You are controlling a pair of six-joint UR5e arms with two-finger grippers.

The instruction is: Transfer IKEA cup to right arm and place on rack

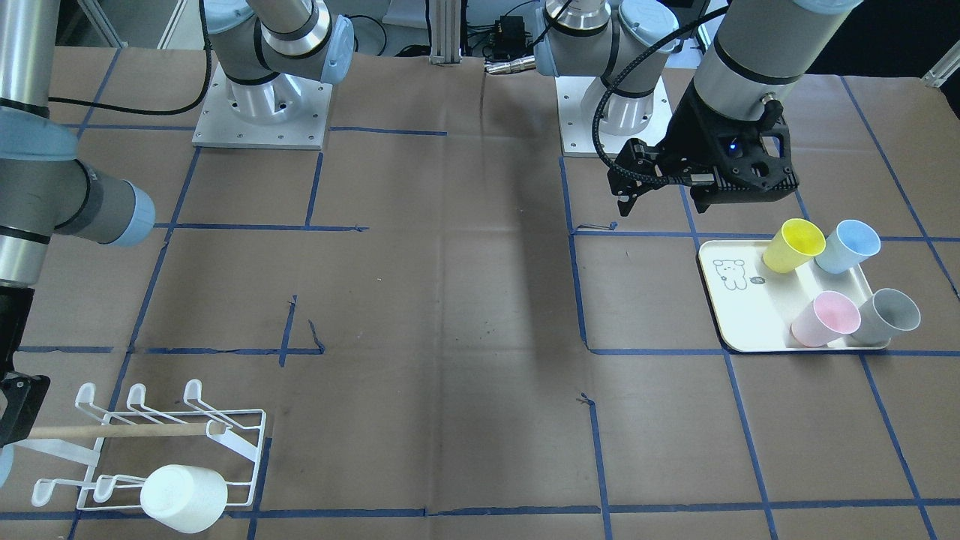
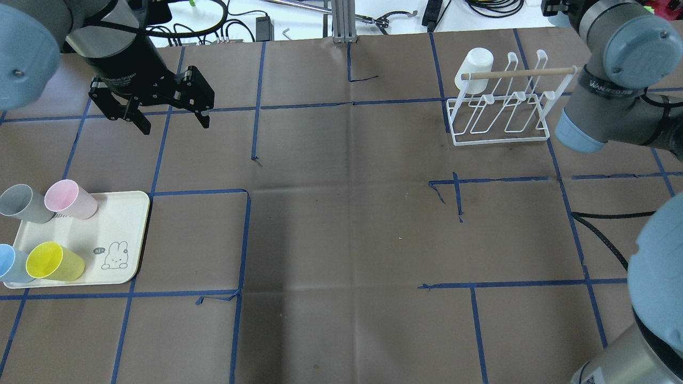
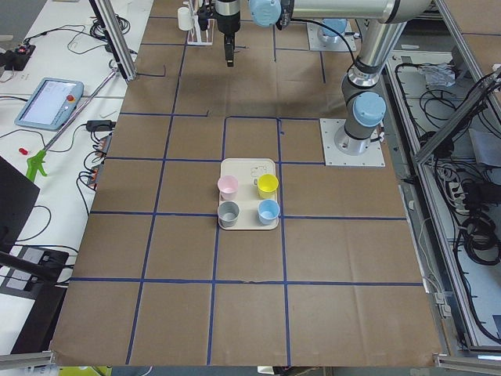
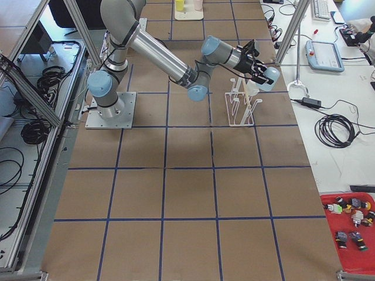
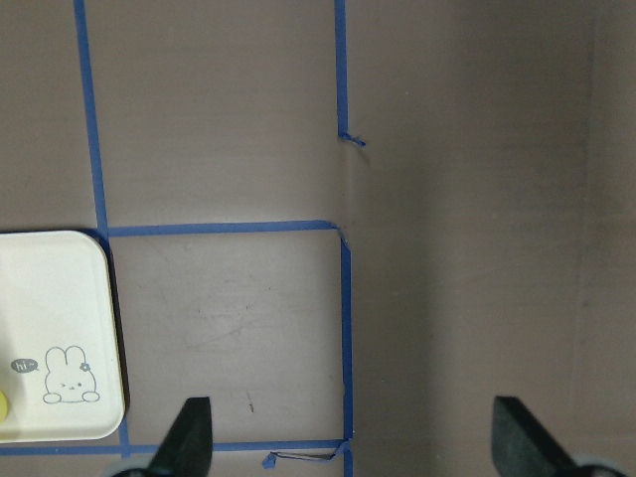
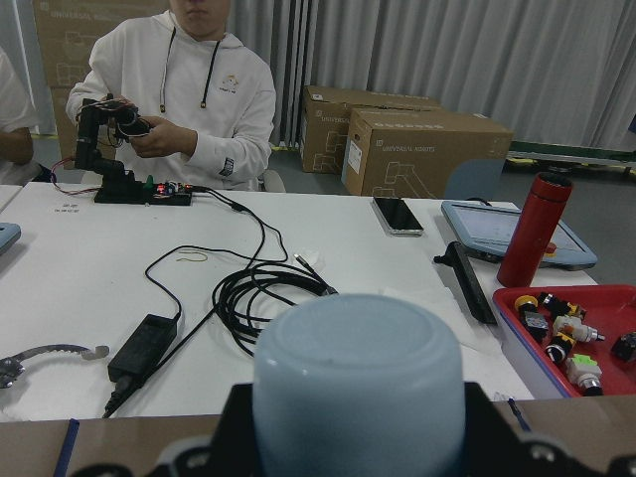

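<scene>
Where the brown paper-covered table (image 2: 341, 229) lies nearest the robot, a cream rectangular tray (image 2: 120, 216) printed with a small animal drawing is set on the robot's left. Four plastic cups are stood on it mouths up: a yellow cup (image 2: 53, 261) and a pale blue cup (image 2: 9, 264) in the near row, a pink cup (image 2: 69, 199) and a grey cup (image 2: 21, 204) behind them. Beyond the tray the black left gripper (image 2: 175, 129) is held above bare paper, its jaws spread wide with nothing between them. At the far edge, on the robot's right, a low white wire rack (image 2: 501, 101) with hooked prongs and a light wooden dowel bar (image 2: 517, 72) is placed. The white plastic IKEA cup (image 2: 475, 63) is hung mouth down and tilted on the end prong of the far row, at the rack's end toward the robot's left. Of the right gripper (image 1: 19, 409) only a black part is seen, beside the rack's other end and well apart from the cup. Its jaws are apart, with another cup, a pale blue one, held between them.
</scene>
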